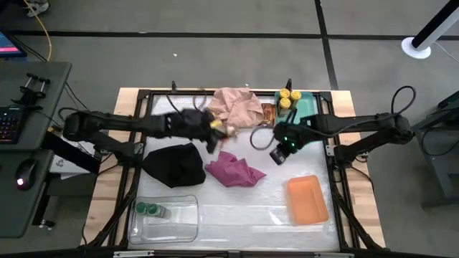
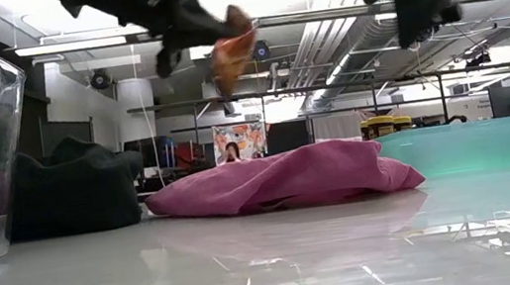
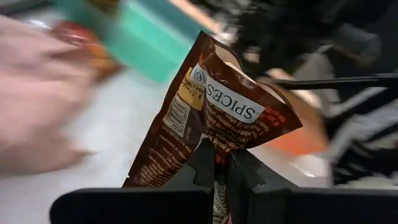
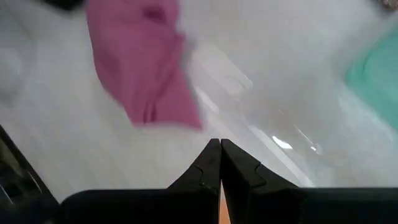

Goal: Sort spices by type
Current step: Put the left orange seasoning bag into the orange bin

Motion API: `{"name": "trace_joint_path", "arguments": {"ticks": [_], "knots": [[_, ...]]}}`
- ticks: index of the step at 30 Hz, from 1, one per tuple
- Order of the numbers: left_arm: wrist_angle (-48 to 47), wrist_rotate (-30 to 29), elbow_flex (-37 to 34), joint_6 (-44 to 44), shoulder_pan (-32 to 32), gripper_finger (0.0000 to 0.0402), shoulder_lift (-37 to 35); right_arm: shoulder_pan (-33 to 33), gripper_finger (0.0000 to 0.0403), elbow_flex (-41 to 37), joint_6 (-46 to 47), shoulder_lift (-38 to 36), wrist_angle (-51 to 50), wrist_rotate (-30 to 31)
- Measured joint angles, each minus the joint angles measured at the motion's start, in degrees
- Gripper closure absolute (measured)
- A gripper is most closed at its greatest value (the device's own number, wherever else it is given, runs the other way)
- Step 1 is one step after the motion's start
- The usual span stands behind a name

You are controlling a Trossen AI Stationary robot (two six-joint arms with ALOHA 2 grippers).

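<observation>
Left gripper [image 1: 215, 129]: raised above the bench near the far edge, just beside the pink cloth [image 1: 237, 106]; fingers [image 3: 205, 168] pinching a foil packet [image 3: 217, 118] by its lower edge, packet upright, brown with "SPICES" on a white label. Same packet [image 2: 231, 54] seen hanging high off the surface in the low view.

Right gripper [image 1: 280, 152]: held above the bench right of centre, between the teal tray [image 1: 307, 106] and the magenta cloth [image 1: 235, 169]; fingers [image 4: 208, 165] pressed together, nothing between them.

Yellow-lid jars [image 1: 288, 99]: grouped in the teal tray at the far right corner.

Second packet [image 1: 268, 113]: flat on the bench, between pink cloth and teal tray.

Green-lid jars [image 1: 149, 209]: two, in the clear tray [image 1: 179, 222] at the near left corner.

Orange tray [image 1: 307, 201]: near right part of the bench.

Black cloth [image 1: 176, 165]: bunched at left of centre, just beside the magenta cloth.
</observation>
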Motion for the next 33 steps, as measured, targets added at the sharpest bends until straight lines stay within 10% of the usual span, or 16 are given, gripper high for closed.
{"name": "trace_joint_path", "arguments": {"ticks": [19, 33], "knots": [[9.71, -1.14, 32.91, 0.86, -17.62, 0.0401, 34.78, 40.86, 0.0403, -5.29, 25.49, -1.32, -15.29, -2.4], [39.13, -3.93, 51.62, -2.22, -17.96, 0.0401, 60.53, 55.18, 0.0403, -5.64, 56.58, -8.47, -16.34, 14.58]]}}
